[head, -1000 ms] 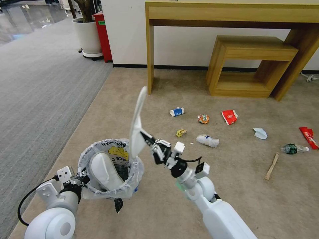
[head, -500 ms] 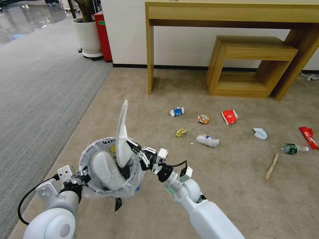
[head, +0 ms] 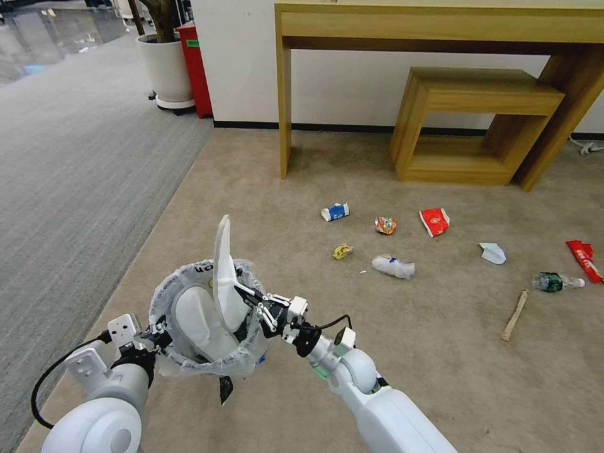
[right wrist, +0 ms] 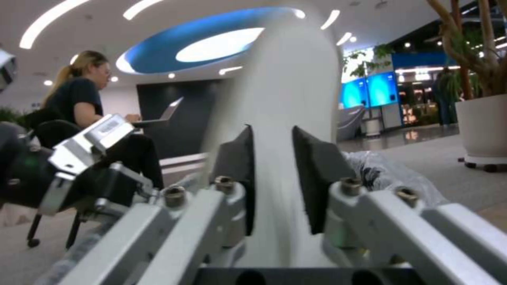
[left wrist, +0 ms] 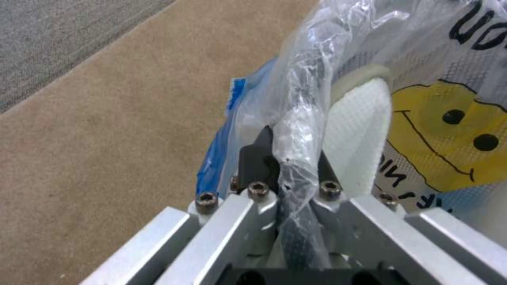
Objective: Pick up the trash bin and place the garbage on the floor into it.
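I judge the trash bin point(head: 204, 318) light with a slippery liner; my left gripper point(left wrist: 288, 186) clamps its bagged rim, well above the floor point(head: 440, 327). The second slipper point(head: 224, 277), thin and floppy, stands upright over the bin mouth, being let go by my right gripper point(right wrist: 272, 178).

Two slippers point(head: 221, 277) point(head: 195, 321), one bin point(head: 189, 362), two grippers point(head: 242, 294) point(head: 157, 332), nine litter pieces on carpet point(head: 440, 352).

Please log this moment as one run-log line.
left gripper: shut on small plastic-lined trash bin rim | right gripper: releasing white slipper, upright over bin | another slipper inside
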{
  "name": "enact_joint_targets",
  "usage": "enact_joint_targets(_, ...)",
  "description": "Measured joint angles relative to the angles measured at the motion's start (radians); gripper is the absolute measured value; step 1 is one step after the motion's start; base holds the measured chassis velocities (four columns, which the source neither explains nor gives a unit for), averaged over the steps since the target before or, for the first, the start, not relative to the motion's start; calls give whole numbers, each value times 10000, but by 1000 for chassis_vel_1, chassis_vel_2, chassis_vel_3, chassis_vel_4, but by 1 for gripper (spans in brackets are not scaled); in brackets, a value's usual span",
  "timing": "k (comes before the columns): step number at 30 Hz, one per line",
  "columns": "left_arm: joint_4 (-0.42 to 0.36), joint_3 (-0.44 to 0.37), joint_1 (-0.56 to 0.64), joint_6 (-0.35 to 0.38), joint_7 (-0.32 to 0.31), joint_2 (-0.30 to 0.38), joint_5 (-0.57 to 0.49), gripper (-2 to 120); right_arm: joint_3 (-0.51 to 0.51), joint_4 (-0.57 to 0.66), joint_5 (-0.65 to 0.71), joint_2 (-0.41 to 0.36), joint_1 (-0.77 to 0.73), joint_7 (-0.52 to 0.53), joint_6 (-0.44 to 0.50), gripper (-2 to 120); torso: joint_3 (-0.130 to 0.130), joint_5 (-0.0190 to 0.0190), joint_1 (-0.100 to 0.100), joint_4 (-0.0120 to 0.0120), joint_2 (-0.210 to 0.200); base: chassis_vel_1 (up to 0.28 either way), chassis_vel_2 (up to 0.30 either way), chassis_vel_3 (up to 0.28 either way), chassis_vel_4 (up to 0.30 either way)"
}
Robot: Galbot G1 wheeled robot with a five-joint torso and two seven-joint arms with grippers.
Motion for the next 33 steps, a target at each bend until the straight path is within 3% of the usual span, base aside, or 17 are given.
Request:
enact_joint_targets(10, 59, -32, -95, -9, 16, 65, -71, 1, 685, 886, -6, -459, -520, -203, -261, 61, 0, 0, 0, 0, -1, 0, 0, 0, 0)
enact_joint_targets(13, 191, -278, -251, -9, 14, 197, -325, 1, 1176, 1572, 33, -557, -781, 584, -268, 76, 0, 0, 0, 0, 0, 0, 0, 0, 0)
enact_joint_targets(14, 191, -278, -251, -9, 14, 197, -325, 1, 1176, 1572, 33, -557, -781, 584, -268, 76, 0, 0, 0, 0, 0, 0, 0, 0, 0)
enact_joint_targets(17, 395, -482, -353, -45, -4, 374, -484, 1, 2009, 2296, -251, -588, -1138, 2509, -590, 89, 0, 2, 0, 1, 0, 0, 0, 0, 0)
enact_joint_targets(19, 395, -482, -353, -45, -4, 374, -484, 1, 2009, 2296, -251, -588, -1138, 2509, -590, 89, 0, 2, 0, 1, 0, 0, 0, 0, 0)
enact_joint_targets(22, 694, -631, -409, -108, -187, 470, -543, 1, 4290, 3386, -2198, -718, -2167, 5531, -1297, 100, 0, -2, 0, -1, 0, 0, 0, 0, 0)
enact_joint_targets(23, 694, -631, -409, -108, -187, 470, -543, 1, 4290, 3386, -2198, -718, -2167, 5531, -1297, 100, 0, -2, 0, -1, 0, 0, 0, 0, 0)
enact_joint_targets(25, 703, -637, -413, -108, -238, 463, -597, 1, 4997, 3664, -2785, -637, -2730, 7081, -1549, 100, 0, 1, 0, -1, 0, 0, 0, 0, 0)
enact_joint_targets(29, 682, -602, -406, -190, -243, 447, -621, 1, 5923, 3798, -3359, -440, -3259, 7737, -1723, 100, 0, 2, 0, -1, 0, 0, 0, 0, 0)
enact_joint_targets(33, 824, -636, -480, -419, -225, 428, -631, 1, 6759, 3959, -3603, -373, -3782, 7750, -1684, 100, 0, 0, 0, -1, 0, 0, 0, 0, 0)
